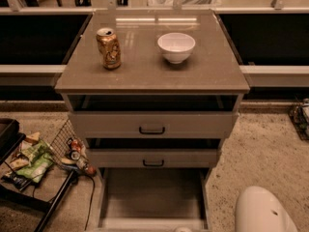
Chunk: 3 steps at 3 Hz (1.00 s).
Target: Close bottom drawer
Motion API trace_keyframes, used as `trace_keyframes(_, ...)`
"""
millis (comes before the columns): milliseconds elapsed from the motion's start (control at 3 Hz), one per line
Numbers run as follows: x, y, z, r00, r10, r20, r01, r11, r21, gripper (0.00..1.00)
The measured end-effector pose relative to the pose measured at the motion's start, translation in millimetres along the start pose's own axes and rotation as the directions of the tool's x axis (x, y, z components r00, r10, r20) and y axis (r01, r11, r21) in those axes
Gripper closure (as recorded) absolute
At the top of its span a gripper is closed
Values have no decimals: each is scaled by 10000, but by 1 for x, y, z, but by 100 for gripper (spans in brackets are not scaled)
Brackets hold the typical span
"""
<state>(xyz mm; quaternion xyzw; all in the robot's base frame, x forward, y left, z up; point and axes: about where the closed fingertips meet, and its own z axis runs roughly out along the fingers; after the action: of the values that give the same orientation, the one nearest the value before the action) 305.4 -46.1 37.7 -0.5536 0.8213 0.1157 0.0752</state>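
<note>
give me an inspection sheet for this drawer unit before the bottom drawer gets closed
surface: cabinet top holds a can and a white bowl, set apart
job's things: bottom drawer pulled far out, long tray showing
clutter: snack packets and a wire basket at the left
tool: not in view; only a white robot part at the lower right
cables: dark cable on the floor left of the bottom drawer
surroundings: speckled floor; top drawer and middle drawer each out a little
</note>
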Motion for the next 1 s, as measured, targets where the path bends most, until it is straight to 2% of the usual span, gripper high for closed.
trace_keyframes(333, 0, 1, 0, 10000, 0, 1, 0, 10000, 0, 100)
trace_keyframes(667, -23, -23, -4, 9993, -365, 102, 362, 9990, 254, 100)
trace_keyframes(1000, -59, -60, -11, 9952, -945, 251, 925, 9931, 727, 100)
